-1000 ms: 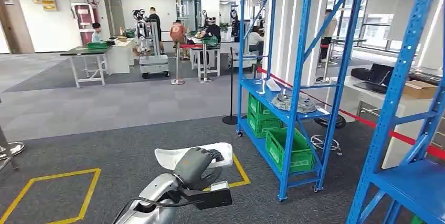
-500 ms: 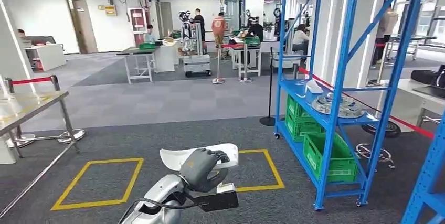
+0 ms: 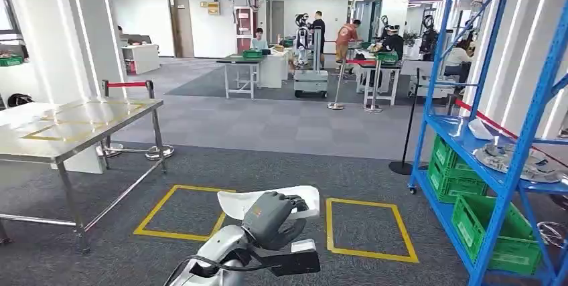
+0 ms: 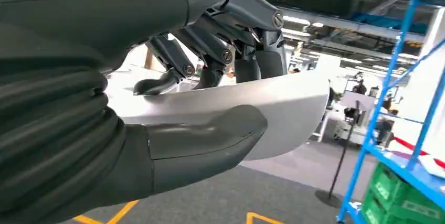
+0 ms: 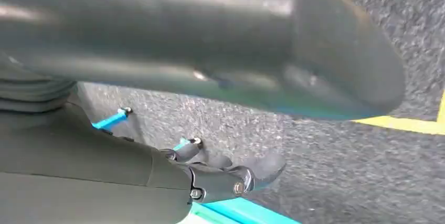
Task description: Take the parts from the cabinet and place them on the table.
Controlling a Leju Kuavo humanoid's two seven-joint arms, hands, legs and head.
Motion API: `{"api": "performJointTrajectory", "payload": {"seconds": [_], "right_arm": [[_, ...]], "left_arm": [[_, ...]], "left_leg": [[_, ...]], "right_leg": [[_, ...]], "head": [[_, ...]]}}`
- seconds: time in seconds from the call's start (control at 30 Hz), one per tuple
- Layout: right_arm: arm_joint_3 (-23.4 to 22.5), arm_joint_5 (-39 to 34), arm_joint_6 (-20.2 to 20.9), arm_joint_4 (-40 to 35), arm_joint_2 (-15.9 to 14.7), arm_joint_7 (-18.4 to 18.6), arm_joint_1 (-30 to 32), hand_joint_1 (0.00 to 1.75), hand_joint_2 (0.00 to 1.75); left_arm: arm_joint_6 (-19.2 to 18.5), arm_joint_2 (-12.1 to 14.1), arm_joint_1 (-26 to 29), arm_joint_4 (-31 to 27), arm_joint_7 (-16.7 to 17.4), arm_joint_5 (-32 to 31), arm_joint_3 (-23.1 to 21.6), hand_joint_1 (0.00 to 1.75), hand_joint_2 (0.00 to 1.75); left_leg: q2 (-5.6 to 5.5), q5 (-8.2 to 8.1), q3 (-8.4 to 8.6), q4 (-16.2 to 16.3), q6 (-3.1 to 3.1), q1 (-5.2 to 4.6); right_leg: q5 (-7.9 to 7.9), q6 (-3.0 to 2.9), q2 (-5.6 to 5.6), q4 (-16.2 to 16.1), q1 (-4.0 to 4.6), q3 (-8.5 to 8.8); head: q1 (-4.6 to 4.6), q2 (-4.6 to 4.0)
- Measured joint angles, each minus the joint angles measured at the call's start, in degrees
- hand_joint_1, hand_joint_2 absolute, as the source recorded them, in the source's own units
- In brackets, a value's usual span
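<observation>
- One white part point(image 3: 268, 201) sits clasped in your left hand point(image 3: 269, 218), fingers over its top, thumb underneath, above the grey carpet point(image 3: 281, 165).
- Your right hand point(image 5: 157, 177): its fingers stand loosely open.
- The steel table point(image 3: 74, 128) stands well apart from the part.

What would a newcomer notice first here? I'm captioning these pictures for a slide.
Low in the middle of the head view, the left hand grips a curved white part above the grey carpet. To its left stands a steel table marked with yellow tape. On the right stands a blue rack, with green crates on its low shelf and metal parts above them.
</observation>
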Motion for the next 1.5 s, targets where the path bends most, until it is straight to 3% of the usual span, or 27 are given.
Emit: {"api": "performJointTrajectory", "payload": {"seconds": [0.03, 0.1, 0.13, 0.17, 0.3, 0.33, 0.4, 0.47, 0.53, 0.57, 0.63, 0.67, 0.7, 0.83, 0.9, 0.93, 1.0, 1.03, 1.07, 1.13, 1.17, 1.2, 1.33, 1.37, 1.4, 1.43, 1.5], "right_arm": [[0.0, 0.2, 0.0, 0.0, 0.0, -0.1, 0.1, 0.0, 0.0], [0.0, 0.7, -0.1, 0.0, 0.0, -0.4, 0.1, 0.0, 0.0], [0.0, 0.9, -0.1, 0.0, 0.0, -0.4, 0.0, 0.0, 0.0], [0.0, 1.0, -0.1, 0.0, 0.0, -0.4, 0.0, 0.0, 0.0], [0.0, 1.7, -0.2, 0.0, 0.0, -1.0, -0.1, 0.0, 0.0], [0.0, 1.8, -0.2, 0.0, 0.1, -1.1, -0.2, 0.0, 0.0], [0.0, 1.9, -0.2, 0.0, 0.0, -1.2, -0.1, 0.0, 0.0], [0.0, 2.0, -0.2, 0.0, 0.0, -1.1, 0.2, 0.0, 0.0], [0.0, 2.2, -0.2, 0.0, 0.0, -1.1, 0.1, 0.0, 0.0], [0.0, 2.3, -0.2, 0.0, 0.0, -1.1, 0.0, 0.0, 0.0], [0.0, 2.5, 0.0, 0.0, 0.0, -1.0, 0.0, 0.0, 0.0], [0.0, 2.6, 0.0, 0.0, 0.0, -1.0, 0.1, 0.0, 0.0], [0.0, 2.6, 0.0, 0.0, 0.0, -1.0, 0.1, 0.0, 0.0], [0.0, 2.7, 0.0, 0.0, 0.0, -0.8, -0.4, 0.0, 0.0], [0.0, 2.7, 0.1, 0.0, 0.0, -0.9, -0.4, 0.0, 0.0], [0.0, 2.7, 0.1, 0.0, 0.0, -0.8, -0.3, 0.0, 0.0], [0.0, 2.7, 0.1, 0.0, -0.1, -0.7, 0.0, 0.0, 0.0], [0.0, 2.7, 0.1, 0.0, -0.1, -0.7, 0.0, 0.0, 0.0], [0.0, 2.8, 0.1, 0.0, -0.1, -0.7, 0.0, 0.0, 0.0], [0.0, 2.9, 0.0, 0.0, -0.2, -1.1, 0.0, 0.0, 0.0], [0.0, 3.1, 0.0, 0.0, -0.2, -1.2, 0.0, 0.0, 0.0], [0.1, 3.3, 0.0, 0.0, -0.2, -1.3, -0.1, 0.0, 0.0], [0.1, 3.5, 0.1, 0.0, -0.2, -1.5, -0.3, 0.0, 0.0], [0.2, 3.6, 0.2, 0.0, -0.2, -1.5, -0.4, 0.0, 0.0], [0.2, 3.8, 0.4, 0.0, -0.3, -1.5, -0.5, 0.0, 0.0], [0.2, 3.8, 0.7, 0.0, -0.3, -1.3, -0.3, 0.0, 0.0], [0.2, 3.9, 0.9, 0.0, -0.3, -1.0, 0.0, 0.0, 0.0]], "left_arm": [[0.0, 0.0, 0.2, 0.0, 0.0, -0.1, 0.0, 1.71, 1.75], [0.0, 0.2, 0.2, 0.2, -0.1, -0.1, 0.0, 1.71, 1.75], [0.0, 0.3, 0.2, 0.2, -0.2, -0.1, 0.0, 1.71, 1.75], [0.0, 0.3, 0.1, 0.2, -0.3, -0.1, 0.0, 1.71, 1.75], [0.0, 1.3, 0.1, 0.6, -1.0, -0.3, 0.0, 1.71, 1.75], [0.0, 1.7, 0.1, 0.7, -1.0, -0.3, 0.0, 1.71, 1.75], [0.0, 2.1, -0.1, 0.9, -1.0, -0.5, 0.0, 1.71, 1.75], [0.0, 2.3, 0.1, 1.0, -1.0, -0.6, 0.0, 1.71, 1.75], [0.0, 2.7, 0.5, 1.3, -1.0, -0.6, 0.0, 1.71, 1.75], [0.0, 2.9, 0.5, 1.4, -1.0, -0.6, 0.0, 1.71, 1.75], [0.0, 3.3, 0.4, 1.4, -1.1, -0.6, 0.0, 1.71, 1.75], [0.0, 3.5, 0.3, 1.4, -1.2, -0.6, 0.0, 1.71, 1.75], [0.0, 3.5, 0.2, 1.4, -1.3, -0.6, 0.0, 1.71, 1.75], [0.0, 4.0, 0.3, 1.3, -1.3, -0.6, 0.0, 1.71, 1.75], [0.0, 4.0, 0.0, 1.1, -1.3, -0.6, 0.0, 1.71, 1.75], [0.0, 3.8, 0.0, 1.1, -1.4, -0.6, 0.0, 1.71, 1.75], [0.0, 3.6, 0.5, 1.2, -1.4, -0.6, 0.0, 1.71, 1.75], [-0.1, 3.7, 0.6, 1.3, -1.4, -0.6, 0.0, 1.71, 1.75], [-0.1, 3.8, 0.7, 1.3, -1.6, -0.6, 0.0, 1.71, 1.75], [-0.1, 3.8, 0.6, 1.2, -1.6, -0.5, 0.0, 1.71, 1.75], [-0.1, 3.8, 0.6, 1.2, -1.6, -0.4, 0.0, 1.71, 1.75], [-0.1, 3.8, 0.4, 1.2, -1.6, -0.3, 0.0, 1.71, 1.75], [-0.2, 4.4, 0.4, 1.1, -1.4, 0.0, 0.0, 1.71, 1.75], [-0.2, 4.6, 0.4, 1.1, -1.3, 0.0, 0.0, 1.71, 1.75], [-0.2, 4.8, 0.3, 1.1, -1.2, 0.0, 0.0, 1.71, 1.75], [-0.2, 4.7, 0.2, 1.0, -1.2, 0.0, 0.0, 1.71, 1.75], [-0.4, 4.7, 0.4, 1.1, -1.3, 0.0, 0.0, 1.71, 1.75]], "left_leg": [[-0.86, -0.01, -0.02, 0.2, -0.02, 0.01], [-2.57, -0.06, -0.06, 0.6, -0.2, 0.06], [-3.34, -0.16, -0.13, 0.8, -0.49, 0.15], [-3.88, -0.15, -0.38, 1.0, -0.82, 0.25], [-6.62, 0.76, -1.13, 0.4, -2.78, 0.53], [-6.47, 0.7, -1.6, 0.6, -3.04, 0.46], [-0.41, -2.6, -3.75, 5.4, -3.35, 0.03], [1.4, -6.92, -8.16, 14.8, -3.61, 0.31], [1.65, -7.64, -10.02, 18.9, -3.83, 0.63], [1.81, -6.04, -8.82, 16.7, -3.87, 0.75], [3.46, -1.5, -3.25, 6.6, -3.54, 0.67], [6.74, -0.31, -0.69, 2.1, -3.12, 0.34], [8.13, -1.11, 0.26, 0.6, -2.74, -0.5], [4.52, -0.76, 0.06, 0.3, -1.46, -0.22], [3.17, -0.46, 0.31, 0.1, -0.76, 0.46], [2.46, -0.45, 0.3, 0.1, -0.7, 0.58], [0.67, -0.45, 0.29, 0.2, -0.64, 0.57], [-0.21, -0.46, 0.28, 0.3, -0.65, 0.58], [-1.06, -0.51, 0.28, 0.5, -0.71, 0.6], [-2.76, -0.74, 0.29, 0.9, -1.07, 0.83], [-3.43, -0.91, 0.19, 1.2, -1.35, 0.95], [-4.08, -0.92, -0.16, 1.4, -1.85, 0.74], [-6.78, -0.11, -1.17, 0.7, -3.47, 1.03], [-4.9, -0.45, -1.34, 1.3, -3.61, 0.95], [-1.64, -1.97, -2.24, 3.3, -3.63, 0.56], [0.32, -4.34, -4.13, 7.4, -3.75, 0.59], [1.65, -8.45, -8.58, 16.9, -3.88, 0.7]], "right_leg": [[1.38, -0.03, 0.0, -0.7, -0.02, -0.06], [6.63, -0.13, 0.41, -9.4, -0.31, 3.68], [8.98, -0.09, 1.98, -14.9, -0.56, 6.4], [7.83, -0.06, 4.94, -16.7, -0.94, 7.38], [8.48, -1.12, 2.93, -17.3, -0.1, 7.51], [8.92, -1.77, 2.02, -18.0, -0.76, 7.71], [9.06, -2.57, 0.69, -18.3, -0.3, 7.86], [8.91, -2.79, -1.14, -18.3, -0.07, 7.84], [8.81, -2.83, -2.73, -18.3, -0.05, 7.87], [8.71, -2.79, -3.52, -18.2, -0.05, 7.92], [8.41, -2.5, -5.01, -18.2, -0.06, 8.29], [8.2, -2.2, -5.56, -18.1, 0.08, 8.58], [7.81, -1.78, -6.25, -17.8, 0.51, 8.53], [7.25, -0.7, -9.11, -18.1, 0.51, 9.59], [4.8, -0.25, -3.07, -14.5, -0.08, 8.05], [2.82, -0.08, -1.28, -10.3, -0.08, 6.02], [-0.12, 0.12, -0.2, -1.4, -0.05, 1.1], [0.18, 0.05, -0.15, 0.2, -0.03, -0.26], [1.91, -0.01, -0.13, -1.2, -0.06, -0.18], [7.73, -0.03, 0.65, -10.7, -0.29, 3.64], [9.77, 0.12, 2.46, -15.7, -0.58, 5.84], [8.36, 0.31, 5.42, -16.9, -0.84, 6.37], [9.01, -1.12, 2.71, -17.3, -0.63, 6.65], [9.27, -1.61, 1.9, -17.6, -0.75, 6.72], [9.24, -2.24, 1.32, -17.7, -0.63, 6.75], [9.22, -2.4, 0.67, -17.7, -0.39, 6.75], [9.08, -2.61, -1.13, -17.7, -0.09, 6.74]], "head": [[0.0, 0.0], [0.02, 0.0], [0.06, 0.0], [0.04, -0.02], [0.09, 0.0], [-0.02, 0.0], [-0.26, 0.0], [-0.31, 0.0], [-0.33, 0.0], [-0.33, 0.0], [-0.37, 0.0], [-0.37, 0.0], [-0.39, -0.02], [-0.2, 0.0], [-0.15, 0.0], [-0.07, 0.0], [0.0, 0.0], [0.0, 0.0], [0.0, 0.0], [0.02, 0.0], [0.06, 0.0], [0.06, 0.0], [0.07, 0.0], [0.04, 0.0], [-0.22, 0.0], [-0.22, 0.0], [-0.22, 0.0]]}}
